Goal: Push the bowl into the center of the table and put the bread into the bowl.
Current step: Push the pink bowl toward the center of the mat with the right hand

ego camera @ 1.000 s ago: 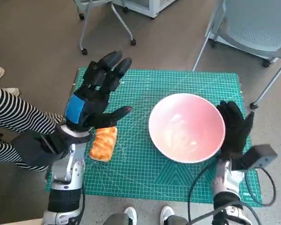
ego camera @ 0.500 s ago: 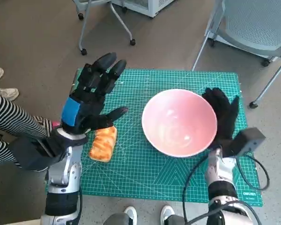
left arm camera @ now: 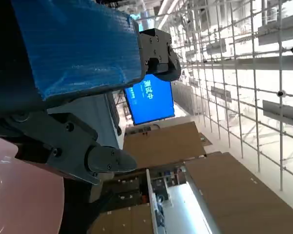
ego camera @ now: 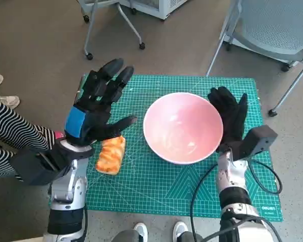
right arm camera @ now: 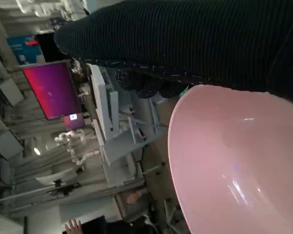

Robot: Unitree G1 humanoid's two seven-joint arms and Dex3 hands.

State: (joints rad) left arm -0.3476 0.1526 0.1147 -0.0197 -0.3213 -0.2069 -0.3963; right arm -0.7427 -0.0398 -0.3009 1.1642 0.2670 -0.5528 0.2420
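On the green cutting mat point(ego camera: 156, 189), the right hand point(ego camera: 229, 117), fingers spread against the rim, had pushed the pink bowl point(ego camera: 182, 127) leftward to near centre; the left hand point(ego camera: 93, 111) hovered empty and spread above the untouched bread point(ego camera: 111, 155)

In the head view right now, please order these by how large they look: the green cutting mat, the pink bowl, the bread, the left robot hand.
1. Green gridded cutting mat, by far the largest.
2. Round pink bowl.
3. Left robot hand, black with blue tape; raised nearer the camera, so its rank against the bowl is unsure.
4. Golden-orange bread piece, smallest and partly hidden by that hand.
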